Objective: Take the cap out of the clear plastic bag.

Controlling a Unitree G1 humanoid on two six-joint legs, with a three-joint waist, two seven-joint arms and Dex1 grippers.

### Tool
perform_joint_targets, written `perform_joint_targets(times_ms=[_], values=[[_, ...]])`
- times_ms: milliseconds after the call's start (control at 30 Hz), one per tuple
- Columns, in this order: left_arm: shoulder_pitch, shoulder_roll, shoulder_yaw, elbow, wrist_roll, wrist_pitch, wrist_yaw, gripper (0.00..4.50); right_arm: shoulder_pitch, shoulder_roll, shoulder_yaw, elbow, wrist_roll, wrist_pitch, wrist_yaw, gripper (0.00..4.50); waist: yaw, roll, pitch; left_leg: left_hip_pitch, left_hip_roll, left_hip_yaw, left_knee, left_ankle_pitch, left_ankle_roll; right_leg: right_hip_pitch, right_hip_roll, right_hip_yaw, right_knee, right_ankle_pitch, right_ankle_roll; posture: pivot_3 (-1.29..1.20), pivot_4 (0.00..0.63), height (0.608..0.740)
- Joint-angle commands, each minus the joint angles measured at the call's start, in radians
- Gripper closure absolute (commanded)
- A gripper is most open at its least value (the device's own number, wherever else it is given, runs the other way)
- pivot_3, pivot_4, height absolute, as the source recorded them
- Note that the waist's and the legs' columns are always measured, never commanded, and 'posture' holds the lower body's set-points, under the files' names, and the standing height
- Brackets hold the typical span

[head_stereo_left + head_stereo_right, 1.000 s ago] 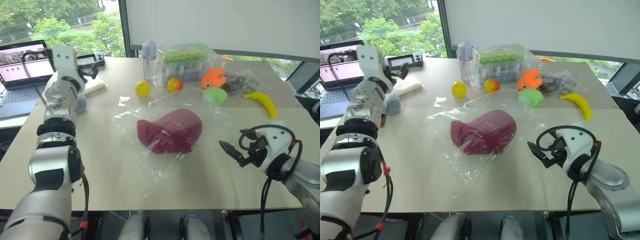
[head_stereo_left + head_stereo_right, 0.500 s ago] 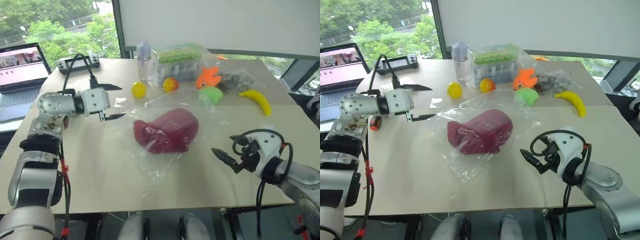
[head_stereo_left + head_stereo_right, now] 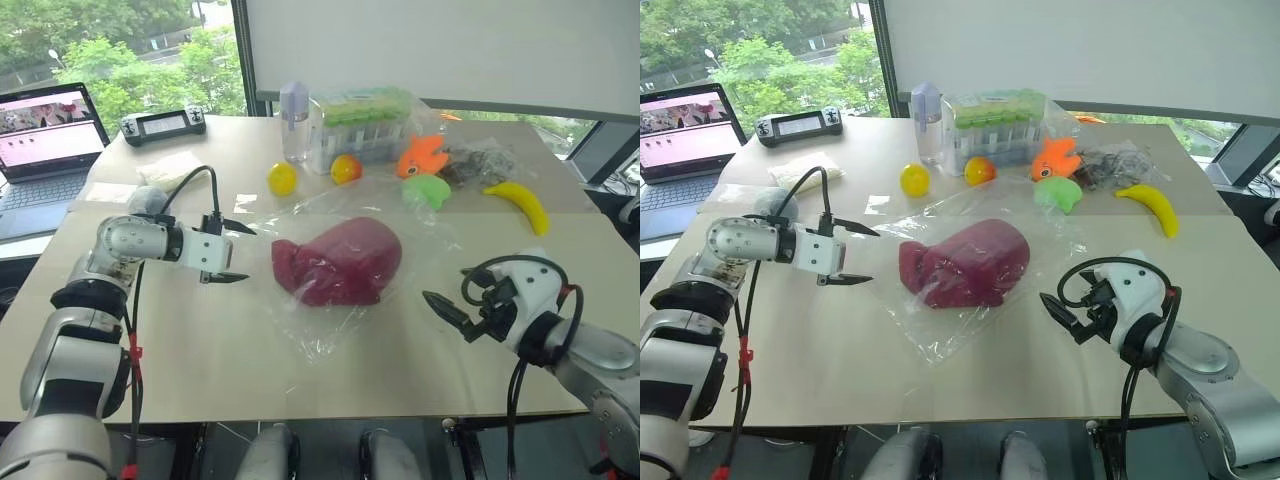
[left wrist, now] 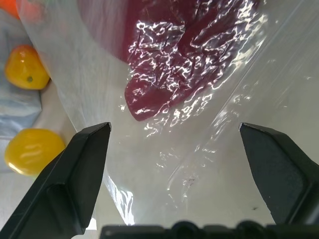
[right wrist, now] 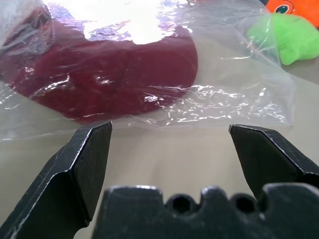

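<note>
Left eye view takes in the whole table (image 3: 200, 370): the cap (image 3: 340, 262) lies inside the clear plastic bag (image 3: 330, 330) at the middle, with the left gripper (image 3: 232, 252) at its 9 o'clock and the right gripper (image 3: 446, 311) at its 4 o'clock — both spread wide, grasping nothing. Left wrist view adds close detail — crinkled film over the maroon fabric, and two yellow fruits (image 4: 27, 149) beyond the bag's edge.
</note>
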Motion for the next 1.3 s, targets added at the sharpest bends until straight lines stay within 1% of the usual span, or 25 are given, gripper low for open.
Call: perform_joint_targets(times_ms=[33, 67, 100, 133, 200, 233, 267, 367, 400, 467, 500, 600, 733, 800, 867, 933, 1067, 1233, 1300], values=[[-0.057, -0.075, 0.120, -0.051, -0.189, 0.144, 0.007, 0.08, 0.051, 0.134, -0.127, 0.008, 0.221, 0.086, -0.060, 0.00, 0.008, 0.000, 0.000, 0.000, 0.000, -0.001, 0.000, 0.000, 0.000, 0.001, 0.000, -0.001, 0.000, 0.000, 0.000, 0.00, 0.150, 0.740], [-0.071, -0.093, 0.154, -0.065, -0.238, 0.202, 0.003, 0.08, 0.064, 0.190, -0.163, 0.032, 0.306, 0.101, -0.090, 0.00, 0.007, 0.000, 0.000, -0.001, 0.000, -0.002, 0.001, 0.000, 0.000, 0.001, 0.000, -0.002, 0.001, 0.000, 0.000, 0.00, 0.150, 0.740], [-0.080, -0.102, 0.180, -0.081, -0.277, 0.254, -0.006, 0.08, 0.080, 0.223, -0.181, 0.048, 0.354, 0.111, -0.105, 0.00, 0.005, 0.000, 0.000, -0.001, 0.000, -0.002, 0.001, 0.000, 0.000, 0.001, 0.000, -0.002, 0.001, 0.000, 0.001, 0.00, 0.150, 0.740], [-0.083, -0.107, 0.201, -0.103, -0.317, 0.307, -0.026, 0.08, 0.102, 0.230, -0.171, 0.047, 0.354, 0.112, -0.100, 0.00, 0.002, 0.000, 0.000, -0.001, 0.000, -0.002, 0.001, 0.000, 0.000, 0.001, 0.000, -0.002, 0.001, 0.001, 0.001, 0.00, 0.150, 0.740], [-0.064, -0.102, 0.222, -0.192, -0.404, 0.481, -0.111, 0.08, 0.132, 0.258, -0.129, 0.035, 0.380, 0.116, -0.110, 0.00, -0.009, 0.000, 0.000, -0.001, 0.000, -0.002, 0.001, 0.000, 0.000, 0.000, 0.000, -0.001, 0.002, 0.001, 0.001, 0.00, 0.150, 0.740], [-0.037, -0.092, 0.228, -0.271, -0.463, 0.604, -0.160, 0.08, 0.131, 0.281, -0.114, 0.035, 0.410, 0.114, -0.128, 0.00, -0.015, 0.000, 0.000, -0.001, 0.000, -0.001, 0.001, 0.000, 0.000, 0.000, 0.000, 0.000, 0.002, 0.001, 0.001, 0.00, 0.150, 0.740], [-0.017, -0.085, 0.234, -0.331, -0.503, 0.691, -0.189, 0.08, 0.128, 0.296, -0.107, 0.037, 0.436, 0.112, -0.142, 0.00, -0.024, 0.000, 0.000, 0.000, 0.000, -0.001, 0.001, 0.000, 0.000, 0.000, 0.001, 0.001, 0.002, 0.001, 0.001, 0.00, 0.150, 0.740], [0.060, 0.015, 0.216, -0.568, -0.678, 1.157, -0.319, 0.08, 0.085, 0.350, -0.063, 0.081, 0.493, 0.115, -0.199, 0.00, -0.046, 0.001, 0.000, 0.003, 0.000, 0.000, -0.001, 0.000, 0.000, 0.000, 0.002, 0.006, 0.003, 0.001, 0.001, 0.00, 0.150, 0.740], [0.082, 0.049, 0.216, -0.622, -0.714, 1.254, -0.346, 0.08, 0.070, 0.356, -0.042, 0.099, 0.489, 0.116, -0.207, 0.00, -0.052, 0.001, 0.000, 0.005, 0.001, 0.001, -0.002, 0.000, 0.000, 0.000, 0.003, 0.007, 0.004, 0.001, 0.001, 0.00, 0.150, 0.740], [0.102, 0.085, 0.221, -0.673, -0.729, 1.339, -0.354, 0.08, 0.050, 0.357, -0.016, 0.124, 0.494, 0.119, -0.219, 0.00, -0.055, 0.001, 0.000, 0.006, 0.001, 0.001, -0.002, 0.000, 0.000, -0.001, 0.003, 0.009, 0.007, 0.000, 0.001, 0.00, 0.150, 0.740], [0.107, 0.115, 0.213, -0.681, -0.720, 1.375, -0.367, 0.08, 0.033, 0.358, 0.005, 0.141, 0.502, 0.111, -0.192, 0.00, -0.053, 0.001, 0.000, 0.007, 0.001, 0.001, -0.003, 0.000, -0.001, 0.000, 0.004, 0.009, 0.007, 0.000, 0.001, 0.00, 0.150, 0.740], [0.115, 0.181, 0.188, -0.683, -0.663, 1.396, -0.391, 0.08, -0.017, 0.412, 0.045, 0.235, 0.541, 0.090, -0.157, 0.00, -0.043, 0.001, 0.000, 0.009, 0.001, 0.001, -0.003, 0.000, -0.001, 0.000, 0.004, 0.010, 0.009, 0.000, 0.000, 0.00, 0.150, 0.740], [0.106, 0.225, 0.226, -0.729, -0.686, 1.456, -0.382, 0.08, -0.083, 0.459, 0.102, 0.402, 0.466, 0.059, -0.137, 0.00, -0.028, 0.001, 0.000, 0.010, 0.001, 0.002, -0.003, 0.001, -0.001, -0.001, 0.004, 0.011, 0.009, -0.001, -0.001, 0.00, 0.150, 0.740], [0.124, 0.231, 0.233, -0.764, -0.676, 1.449, -0.356, 0.08, -0.151, 0.519, 0.059, 0.519, 0.500, 0.022, -0.164, 0.00, -0.029, 0.001, 0.000, 0.010, 0.001, 0.002, -0.003, 0.001, -0.002, -0.001, 0.004, 0.012, 0.009, -0.001, -0.001, 0.00, 0.150, 0.740], [0.162, 0.234, 0.230, -0.802, -0.657, 1.431, -0.339, 0.08, -0.204, 0.542, 0.062, 0.594, 0.466, -0.010, -0.144, 0.00, -0.030, 0.002, 0.000, 0.010, 0.001, 0.002, -0.003, 0.001, -0.002, -0.001, 0.004, 0.012, 0.010, -0.001, -0.001, 0.00, 0.150, 0.740], [0.184, 0.235, 0.241, -0.832, -0.668, 1.449, -0.323, 0.08, -0.256, 0.566, 0.055, 0.668, 0.448, -0.037, -0.139, 0.00, -0.032, 0.002, 0.001, 0.010, 0.001, 0.003, -0.003, 0.001, -0.002, -0.002, 0.004, 0.013, 0.010, -0.001, -0.001, 0.00, 0.150, 0.740], [0.214, 0.240, 0.258, -0.870, -0.677, 1.458, -0.292, 0.08, -0.364, 0.593, 0.065, 0.810, 0.399, -0.092, -0.097, 0.00, -0.034, 0.002, 0.001, 0.008, 0.002, 0.003, -0.004, 0.004, -0.008, -0.005, 0.006, 0.013, 0.013, 0.000, -0.003, 0.00, 0.150, 0.740], [0.228, 0.238, 0.261, -0.873, -0.664, 1.438, -0.272, 0.08, -0.425, 0.601, 0.117, 0.920, 0.301, -0.115, -0.057, 0.00, -0.036, 0.002, 0.001, 0.009, 0.002, 0.004, -0.004, 0.004, -0.007, -0.006, 0.007, 0.014, 0.013, 0.000, -0.003, 0.00, 0.150, 0.740], [0.232, 0.235, 0.259, -0.871, -0.660, 1.428, -0.268, 0.00, -0.427, 0.600, 0.135, 0.931, 0.275, -0.113, -0.043, 0.53, -0.038, 0.002, 0.001, 0.009, 0.003, 0.004, -0.004, 0.004, -0.007, -0.006, 0.008, 0.014, 0.013, 0.000, -0.003, 0.00, 0.150, 0.740]])
